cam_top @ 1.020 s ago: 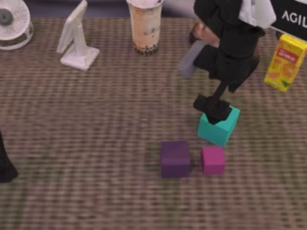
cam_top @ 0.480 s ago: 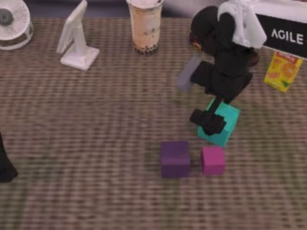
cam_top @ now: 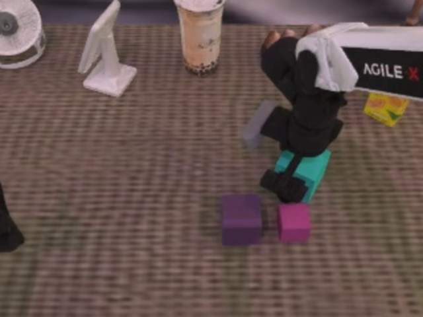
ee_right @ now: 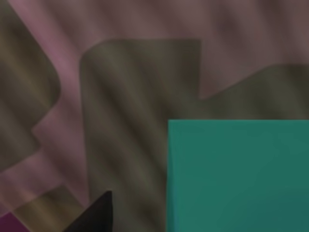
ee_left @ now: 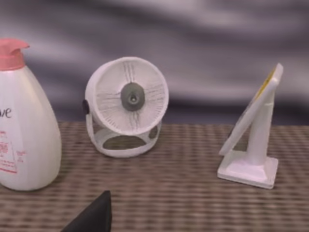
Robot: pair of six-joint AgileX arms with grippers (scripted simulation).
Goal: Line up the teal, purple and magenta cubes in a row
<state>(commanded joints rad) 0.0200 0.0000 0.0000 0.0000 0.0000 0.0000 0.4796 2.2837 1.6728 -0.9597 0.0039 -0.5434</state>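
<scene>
Right gripper point(cam_top: 285, 185) sat over teal cube point(cam_top: 309, 169), at 1 o'clock from magenta cube point(cam_top: 293, 222); jaw state unreadable. Purple cube point(cam_top: 241, 218) lay at magenta's 9 o'clock. Left arm point(cam_top: 6, 228) parked.

Teal cube point(cam_top: 316, 166) half under the right hand point(cam_top: 285, 185); juice carton point(cam_top: 385, 107) mostly behind the arm

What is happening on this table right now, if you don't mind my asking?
The right gripper is down at the teal cube, which sits just behind the magenta cube. The purple cube and magenta cube lie side by side, a small gap between. The left arm is parked at the table's left edge.
</scene>
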